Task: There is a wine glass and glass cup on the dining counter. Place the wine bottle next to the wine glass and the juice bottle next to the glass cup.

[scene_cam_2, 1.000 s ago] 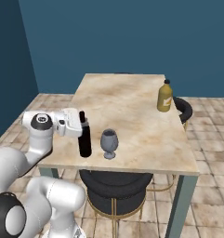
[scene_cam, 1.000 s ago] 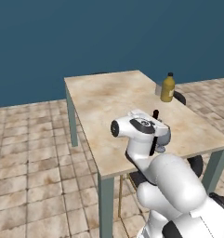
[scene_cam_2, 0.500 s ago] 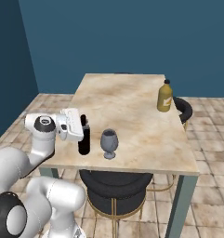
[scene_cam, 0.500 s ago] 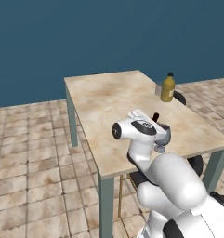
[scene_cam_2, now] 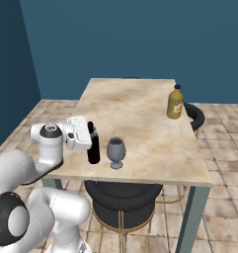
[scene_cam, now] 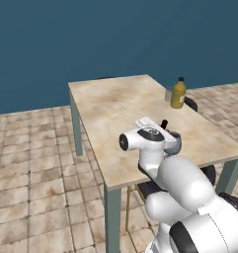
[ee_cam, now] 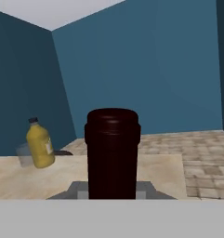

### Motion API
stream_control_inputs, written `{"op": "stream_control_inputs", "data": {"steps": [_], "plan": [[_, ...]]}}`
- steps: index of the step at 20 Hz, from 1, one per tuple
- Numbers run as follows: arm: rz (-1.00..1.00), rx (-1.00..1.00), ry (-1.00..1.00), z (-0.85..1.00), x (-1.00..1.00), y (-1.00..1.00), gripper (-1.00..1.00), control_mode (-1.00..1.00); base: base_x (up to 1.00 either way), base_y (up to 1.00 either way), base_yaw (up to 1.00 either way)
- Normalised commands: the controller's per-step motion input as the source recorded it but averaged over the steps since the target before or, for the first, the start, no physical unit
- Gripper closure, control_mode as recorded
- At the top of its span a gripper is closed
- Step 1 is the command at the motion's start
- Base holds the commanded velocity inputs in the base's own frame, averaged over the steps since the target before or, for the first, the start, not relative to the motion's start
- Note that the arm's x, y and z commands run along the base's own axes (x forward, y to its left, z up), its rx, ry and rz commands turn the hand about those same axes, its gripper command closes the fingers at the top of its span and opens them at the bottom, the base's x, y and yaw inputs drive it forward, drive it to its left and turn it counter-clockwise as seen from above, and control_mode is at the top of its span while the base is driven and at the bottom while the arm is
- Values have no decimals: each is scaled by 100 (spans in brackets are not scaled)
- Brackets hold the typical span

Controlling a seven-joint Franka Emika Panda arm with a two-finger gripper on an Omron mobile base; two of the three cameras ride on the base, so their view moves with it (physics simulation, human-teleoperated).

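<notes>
A: What is the gripper (scene_cam_2: 90,134) doing?

B: It is clenched on the wine bottle (scene_cam_2: 93,148), gripping it sideways around the upper part. In the hand view the bottle's dark red top (ee_cam: 113,153) stands right in front of the camera, between the finger pads (ee_cam: 79,189).

A: Is the bottle on the dining counter (scene_cam_2: 140,118) or in the air?

B: In the right base view it stands upright with its base at the counter top, near the edge closest to the arm. I cannot tell whether the bottom actually touches the surface.

A: Where is the wine glass (scene_cam_2: 116,152) from the gripper?

B: Just beside the held bottle, on the side away from the hand. Glass and bottle stand close, with a narrow gap between them. The glass is upright on its foot.

A: And the juice bottle (scene_cam_2: 175,102)?

B: Well apart from the gripper, upright near the far corner of the counter on the opposite long edge. From the hand view it shows off to the left (ee_cam: 40,145), beyond the wine bottle.

A: The glass cup (ee_cam: 24,155)?

B: Just beside the juice bottle. In the left base view it is a pale shape (scene_cam: 168,94) right against the yellow bottle (scene_cam: 178,93); I cannot tell whether they touch.

A: Anything else near the hand?

B: A black round stool (scene_cam_2: 121,197) sits under the counter below the gripper, and another dark seat (scene_cam_2: 195,115) shows past the far edge by the juice bottle.
</notes>
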Motion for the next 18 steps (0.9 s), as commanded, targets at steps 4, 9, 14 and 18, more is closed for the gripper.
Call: {"op": "stream_control_inputs", "data": {"steps": [4,9,14,18], "plan": [[0,-5,0,-2,20,-1,100,-100,0,0,0],[0,-1,0,-12,11,0,100,-100,0,0,0],[0,0,0,-20,6,0,100,-100,0,0,0],[0,0,0,-25,3,0,100,-100,0,0,0]]}}
